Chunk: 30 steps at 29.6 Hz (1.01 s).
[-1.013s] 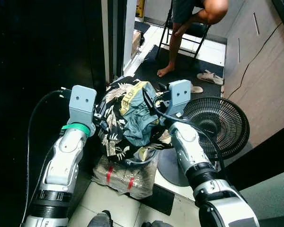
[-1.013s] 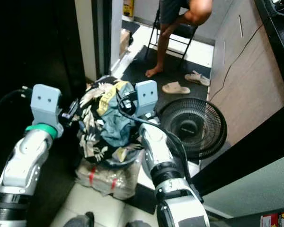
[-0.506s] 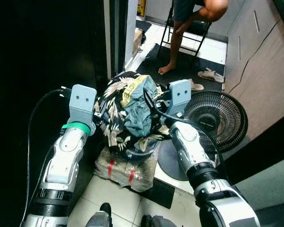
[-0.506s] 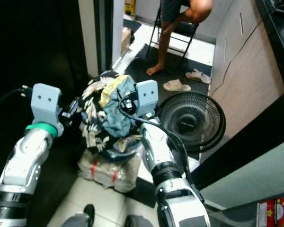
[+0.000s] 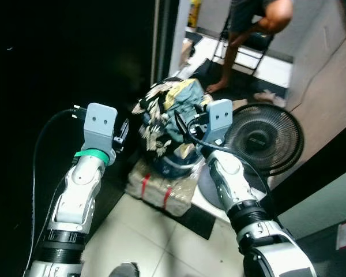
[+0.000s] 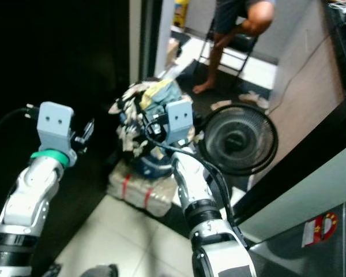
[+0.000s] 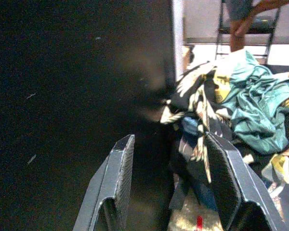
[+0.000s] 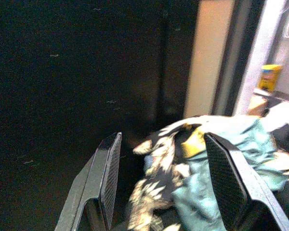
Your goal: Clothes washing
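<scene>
Laundry: one heap of clothes (image 5: 172, 112), a black leaf-print shirt tangled with a teal garment (image 7: 256, 103) and a yellow-lettered piece, piled in what looks like a blue basin (image 5: 168, 164), though blur leaves the rim unclear.
Support: the basin sits on one plastic-wrapped bundle (image 5: 159, 187) with red bands, on the tiled floor (image 5: 144, 236).
Left gripper (image 7: 176, 185): raised beside the heap's left side, its two black fingers spread apart and holding nothing; a fold of leaf-print cloth hangs near the gap between them.
Right gripper (image 8: 164, 185): raised at the heap's right side, its two fingers likewise spread, with the clothes lying beyond the tips and nothing pinched.
Fan: one black floor fan (image 5: 264, 138) stands just right of the pile, near the right arm.
Person: one seated figure on a folding chair (image 5: 255, 43) beyond the pile, one bare foot (image 5: 217, 86) on a dark mat.
Backdrop: a dark doorway on the left, wooden panelling on the right.
</scene>
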{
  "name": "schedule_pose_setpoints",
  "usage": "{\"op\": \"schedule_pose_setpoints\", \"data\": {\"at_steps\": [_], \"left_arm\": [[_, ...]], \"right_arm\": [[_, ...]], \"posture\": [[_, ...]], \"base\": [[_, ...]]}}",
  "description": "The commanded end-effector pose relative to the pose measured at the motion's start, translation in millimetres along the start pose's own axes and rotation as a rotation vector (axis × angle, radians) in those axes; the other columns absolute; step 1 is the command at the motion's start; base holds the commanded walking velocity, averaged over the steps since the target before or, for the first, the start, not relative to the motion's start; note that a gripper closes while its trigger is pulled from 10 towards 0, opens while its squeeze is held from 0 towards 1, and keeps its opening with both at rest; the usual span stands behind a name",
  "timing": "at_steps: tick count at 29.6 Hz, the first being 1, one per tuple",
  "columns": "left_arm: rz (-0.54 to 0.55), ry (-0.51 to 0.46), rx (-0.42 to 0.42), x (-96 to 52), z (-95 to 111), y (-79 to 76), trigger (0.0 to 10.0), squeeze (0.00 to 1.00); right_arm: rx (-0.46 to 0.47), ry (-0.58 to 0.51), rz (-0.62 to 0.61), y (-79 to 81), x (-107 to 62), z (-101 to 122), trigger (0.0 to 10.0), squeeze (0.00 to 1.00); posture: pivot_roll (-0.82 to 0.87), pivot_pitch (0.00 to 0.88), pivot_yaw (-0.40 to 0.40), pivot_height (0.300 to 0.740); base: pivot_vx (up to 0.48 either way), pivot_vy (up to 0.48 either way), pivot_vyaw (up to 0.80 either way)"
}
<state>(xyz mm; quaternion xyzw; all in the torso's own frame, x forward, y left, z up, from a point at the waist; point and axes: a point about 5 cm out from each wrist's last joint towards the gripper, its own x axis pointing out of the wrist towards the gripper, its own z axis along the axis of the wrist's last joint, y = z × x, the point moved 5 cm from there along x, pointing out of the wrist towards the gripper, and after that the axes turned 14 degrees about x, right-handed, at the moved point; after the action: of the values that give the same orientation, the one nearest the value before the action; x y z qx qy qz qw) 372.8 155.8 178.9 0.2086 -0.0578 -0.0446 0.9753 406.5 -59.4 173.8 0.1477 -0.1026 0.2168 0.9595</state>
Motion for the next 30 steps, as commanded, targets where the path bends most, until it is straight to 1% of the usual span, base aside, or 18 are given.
{"op": "schedule_pose_setpoints", "data": {"at_steps": [1,5,9,15,17,19,21,22,23,24,25,26,27,28,29,30], "left_arm": [[-0.018,0.001,-0.001,0.5,-0.7,-6.0,10.0,0.00],[-0.018,0.017,0.001,0.4,-6.5,-6.6,10.0,0.00],[-0.040,0.014,0.021,0.1,-8.6,-11.2,10.0,0.00],[-0.046,0.014,0.025,1.0,-9.2,-12.4,10.0,0.00],[-0.046,0.014,0.025,1.0,-9.2,-12.4,10.0,0.00],[-0.048,0.017,0.028,1.0,-10.8,-12.7,10.0,0.00],[-0.052,0.035,0.040,-0.2,-19.0,-10.9,10.0,0.00],[-0.052,0.035,0.040,-0.2,-19.0,-10.9,10.0,0.00],[-0.047,0.048,0.049,-1.0,-24.2,-7.4,10.0,0.00],[-0.047,0.048,0.049,-1.0,-24.2,-7.4,10.0,0.00],[-0.043,0.056,0.055,-1.4,-27.5,-4.9,10.0,0.00],[-0.015,0.087,0.066,-0.6,-39.0,8.6,10.0,0.00],[-0.015,0.087,0.066,-0.6,-39.0,8.6,10.0,0.00],[0.017,0.115,0.073,0.5,-48.9,22.3,10.0,0.00],[0.040,0.134,0.074,1.6,-55.3,32.5,10.0,0.00],[0.053,0.145,0.074,2.5,-58.8,38.1,10.0,0.00]], "right_arm": [[-0.008,0.010,-0.016,-6.1,-1.9,-0.8,10.0,0.00],[-0.011,0.021,-0.025,-8.5,-4.4,-4.3,10.0,0.00],[-0.017,0.040,-0.054,-16.4,-10.0,-10.4,10.0,0.00],[-0.022,0.040,-0.075,-22.8,-13.4,-10.5,10.0,0.00],[-0.022,0.040,-0.075,-22.8,-13.4,-10.5,10.0,0.00],[-0.023,0.038,-0.083,-25.7,-14.4,-9.6,10.0,0.00],[-0.013,0.025,-0.117,-35.0,-16.8,-5.5,10.0,0.00],[-0.013,0.025,-0.117,-35.0,-16.8,-5.5,10.0,0.00],[-0.002,0.021,-0.139,-40.4,-18.2,-4.0,10.0,0.00],[-0.002,0.021,-0.139,-40.4,-18.2,-4.0,10.0,0.00],[0.007,0.018,-0.152,-43.7,-19.1,-3.2,10.0,0.00],[0.002,0.016,-0.191,-55.0,-24.4,-2.2,10.0,0.00],[0.002,0.016,-0.191,-55.0,-24.4,-2.2,10.0,0.00],[-0.005,0.013,-0.230,-66.8,-30.7,-1.0,10.0,0.00],[-0.013,0.012,-0.265,-76.7,-36.7,-0.1,10.0,0.00],[-0.018,0.012,-0.287,-83.1,-40.4,0.5,10.0,0.00]], "posture": [[0.10,0.009,-0.039,0.740],[0.10,0.008,-0.039,0.740],[0.09,0.003,-0.032,0.740],[0.08,0.000,-0.025,0.740],[0.08,0.000,-0.025,0.740],[0.08,0.000,-0.023,0.740],[0.07,0.000,-0.019,0.740],[0.07,0.000,-0.019,0.740],[0.07,0.000,-0.015,0.740],[0.07,0.000,-0.015,0.740],[0.07,0.000,-0.015,0.740],[0.05,0.000,-0.002,0.740],[0.05,0.000,-0.002,0.740],[0.05,0.000,0.004,0.740],[0.04,0.000,0.005,0.740],[0.04,0.000,0.011,0.740]], "base": [[0.000,0.000,0.00],[0.000,0.000,0.00],[0.432,0.000,0.00],[0.436,0.000,0.00],[0.439,0.000,0.00],[0.439,0.000,0.00],[0.435,0.000,0.00],[0.435,0.000,0.00],[0.435,0.000,0.00],[0.435,0.000,0.00],[0.431,0.000,0.00],[0.431,0.000,0.00],[0.431,0.000,0.00],[0.431,0.000,0.00],[0.431,0.000,0.00],[0.431,0.000,0.00]]}}
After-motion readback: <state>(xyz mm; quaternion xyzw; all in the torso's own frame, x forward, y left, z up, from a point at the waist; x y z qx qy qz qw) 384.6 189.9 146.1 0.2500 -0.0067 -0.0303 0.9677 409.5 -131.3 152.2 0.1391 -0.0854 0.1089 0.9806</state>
